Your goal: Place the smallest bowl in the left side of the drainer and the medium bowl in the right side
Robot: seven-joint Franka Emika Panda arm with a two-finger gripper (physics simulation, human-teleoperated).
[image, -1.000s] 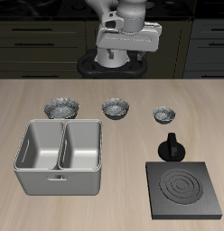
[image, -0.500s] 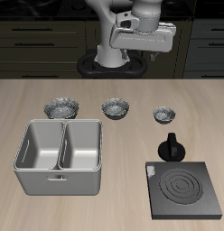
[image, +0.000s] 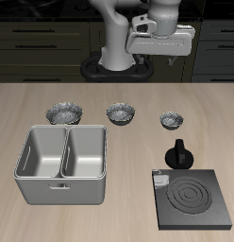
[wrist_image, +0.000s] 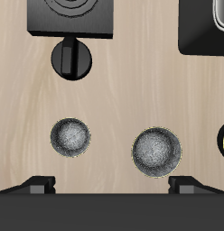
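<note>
Three metal bowls stand in a row across the middle of the table. The smallest bowl point(image: 172, 120) is at the end nearest the stove plate, and it also shows in the wrist view point(wrist_image: 70, 136). The medium bowl point(image: 121, 113) is in the middle of the row and shows in the wrist view too point(wrist_image: 156, 151). The grey two-compartment drainer point(image: 86, 192) stands nearer the table's front edge; both compartments are empty. My gripper point(image: 158, 60) is open and empty, high above the table's back edge, behind the smallest and medium bowls. Its fingertips point(wrist_image: 37, 187) frame the wrist view.
The largest bowl point(image: 64, 113) stands behind the drainer. A black square stove plate point(image: 192, 198) lies at the front, with a black knobbed object point(image: 178, 154) just behind it. A dark edge of the drainer point(wrist_image: 188, 27) shows in the wrist view.
My gripper has moved sideways along the back of the table, from behind the medium bowl toward the smallest bowl's side. The bowls and drainer have not moved.
</note>
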